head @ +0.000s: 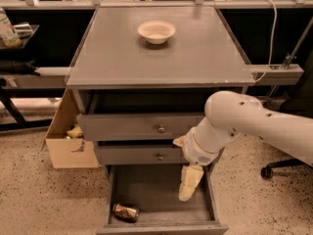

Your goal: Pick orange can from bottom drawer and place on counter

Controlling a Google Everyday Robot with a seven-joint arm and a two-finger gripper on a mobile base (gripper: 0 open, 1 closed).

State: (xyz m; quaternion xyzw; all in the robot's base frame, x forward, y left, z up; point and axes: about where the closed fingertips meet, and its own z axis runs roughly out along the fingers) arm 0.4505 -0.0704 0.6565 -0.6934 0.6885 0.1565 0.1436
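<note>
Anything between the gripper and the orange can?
Only bare floor of the bottom drawer, in the camera view; the gripper hangs over it, the orange can apart.
</note>
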